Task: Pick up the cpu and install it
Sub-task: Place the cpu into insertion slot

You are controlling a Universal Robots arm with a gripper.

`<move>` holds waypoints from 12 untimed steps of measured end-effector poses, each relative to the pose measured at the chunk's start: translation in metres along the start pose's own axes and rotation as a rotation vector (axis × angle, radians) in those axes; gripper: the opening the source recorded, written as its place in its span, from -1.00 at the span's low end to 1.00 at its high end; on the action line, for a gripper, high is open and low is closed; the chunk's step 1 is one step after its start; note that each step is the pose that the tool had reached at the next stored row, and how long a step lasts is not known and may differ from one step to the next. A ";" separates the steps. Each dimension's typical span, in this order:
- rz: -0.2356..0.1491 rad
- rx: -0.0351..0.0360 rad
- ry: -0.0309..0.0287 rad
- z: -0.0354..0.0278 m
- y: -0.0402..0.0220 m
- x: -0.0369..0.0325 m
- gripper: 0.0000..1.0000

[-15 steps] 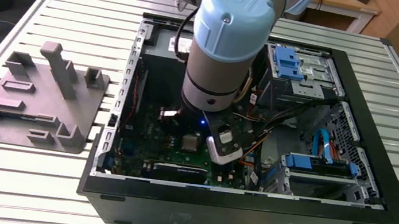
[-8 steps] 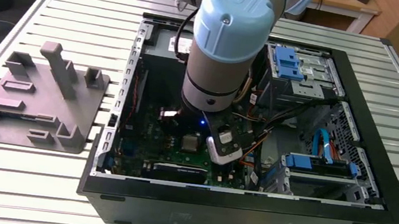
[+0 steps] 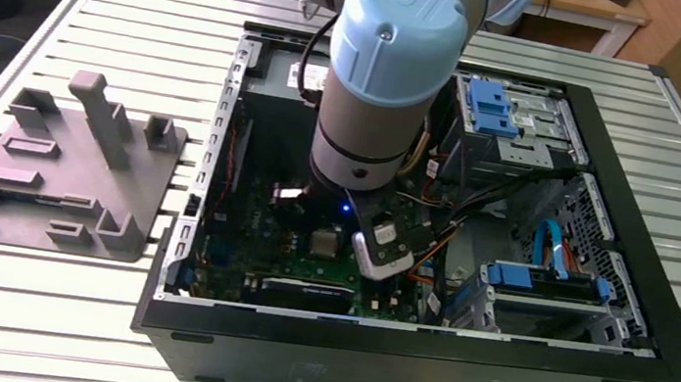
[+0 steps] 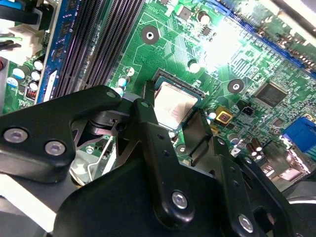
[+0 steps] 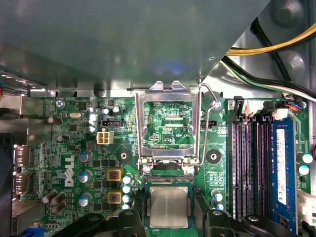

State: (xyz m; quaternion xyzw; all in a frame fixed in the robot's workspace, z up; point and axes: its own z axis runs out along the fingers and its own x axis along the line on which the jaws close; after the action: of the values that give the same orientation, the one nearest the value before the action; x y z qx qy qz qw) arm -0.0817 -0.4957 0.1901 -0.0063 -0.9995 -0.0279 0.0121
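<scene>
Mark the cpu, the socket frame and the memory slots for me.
cpu [image 5: 169, 206]: first wrist view, middle of its silvery top.
socket frame [image 5: 168, 95]: first wrist view, bar farthest from cpu.
memory slots [image 5: 239, 168]: first wrist view, one dark slot.

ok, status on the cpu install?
Hand low over the dark square socket. In it, the small silvery-grey square cpu lies flat. The metal socket frame stands upright, off the chip.

cpu [image 4: 175, 104] near corner hidden in the second wrist view, motherboard [image 3: 263, 230] mostly behind arm [image 3: 381, 88]
</scene>
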 end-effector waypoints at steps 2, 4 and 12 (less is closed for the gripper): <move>0.000 -0.0002 -0.0001 0.0003 -0.0002 0.0000 -0.06; 0.000 0.0000 0.0000 0.0004 -0.0003 -0.0001 -0.06; 0.000 -0.0001 -0.0001 0.0018 -0.0003 -0.0001 -0.06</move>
State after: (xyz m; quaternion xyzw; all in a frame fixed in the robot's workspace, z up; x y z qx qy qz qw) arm -0.0817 -0.4960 0.1883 -0.0063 -0.9995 -0.0280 0.0121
